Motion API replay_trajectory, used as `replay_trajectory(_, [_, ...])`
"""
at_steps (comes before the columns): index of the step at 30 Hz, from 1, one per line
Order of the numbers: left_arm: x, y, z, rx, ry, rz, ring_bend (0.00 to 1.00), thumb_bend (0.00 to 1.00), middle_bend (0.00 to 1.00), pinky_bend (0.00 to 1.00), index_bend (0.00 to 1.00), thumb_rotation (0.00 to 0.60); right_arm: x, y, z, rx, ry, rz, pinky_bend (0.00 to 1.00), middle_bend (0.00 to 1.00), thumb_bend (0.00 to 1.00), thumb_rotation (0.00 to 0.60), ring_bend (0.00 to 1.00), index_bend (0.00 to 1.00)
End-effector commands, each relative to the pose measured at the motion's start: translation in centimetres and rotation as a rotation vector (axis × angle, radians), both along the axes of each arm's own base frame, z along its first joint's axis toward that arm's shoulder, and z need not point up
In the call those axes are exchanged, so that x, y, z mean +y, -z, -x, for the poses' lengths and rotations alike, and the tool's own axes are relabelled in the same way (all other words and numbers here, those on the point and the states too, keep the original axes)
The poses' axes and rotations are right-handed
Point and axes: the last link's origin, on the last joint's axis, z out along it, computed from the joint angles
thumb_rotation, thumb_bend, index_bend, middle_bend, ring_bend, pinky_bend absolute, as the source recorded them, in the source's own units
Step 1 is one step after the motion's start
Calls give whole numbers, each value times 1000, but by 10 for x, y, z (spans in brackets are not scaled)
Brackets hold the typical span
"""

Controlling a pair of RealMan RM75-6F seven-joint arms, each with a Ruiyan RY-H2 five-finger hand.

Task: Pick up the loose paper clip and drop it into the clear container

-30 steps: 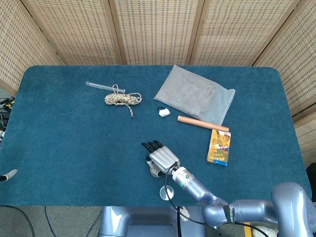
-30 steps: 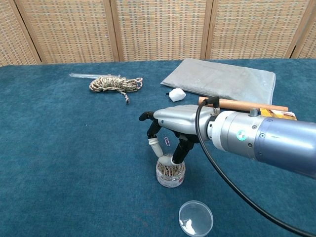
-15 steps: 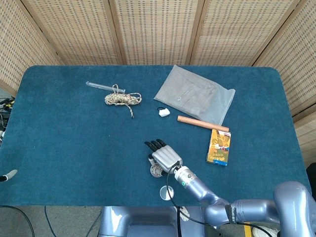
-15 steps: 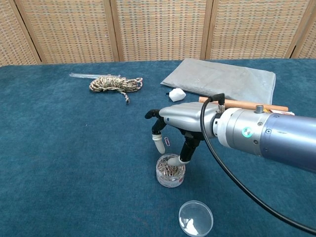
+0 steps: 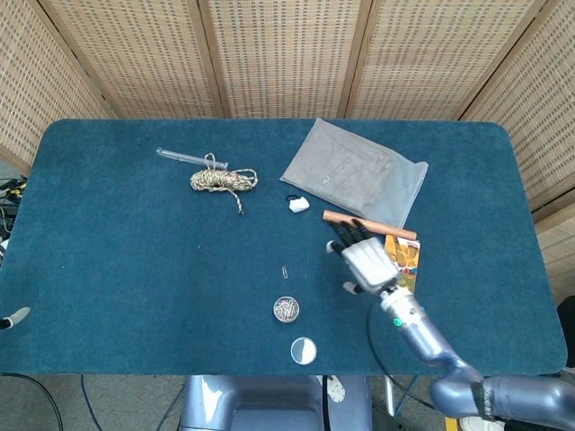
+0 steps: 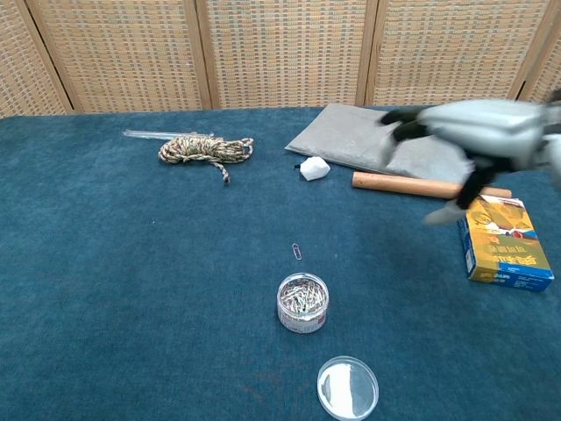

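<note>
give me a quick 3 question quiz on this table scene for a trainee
1. True or false: the loose paper clip lies on the table, outside the clear container.
2. Which lies nearest the container? A) rope coil B) round lid C) grey pouch
3. Fill in: the right robot hand holds ____.

Key: 1 true. 2 B. 3 nothing; its fingers are spread, above the wooden stick and yellow box.

The bench wears matt blue cloth; the clear container is glossy plastic, the paper clip thin metal, the dowel smooth wood.
</note>
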Motion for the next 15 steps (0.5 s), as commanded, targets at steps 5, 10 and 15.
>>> replay_trajectory(5, [-5,9,-4,21,18,17,0,0,0,0,0,600,45,-74,101,55,41,285,0,0,0,600,0,0])
replay_trajectory(10, [-10,14,-7,32,34,26,0,0,0,0,0,600,64,-86,113,49,45,345,0,0,0,600,0,0])
replay_trajectory(15, [-14,12,-8,34,40,14,0,0,0,0,0,600,73,-91,111,14,52,352,0,0,0,600,0,0])
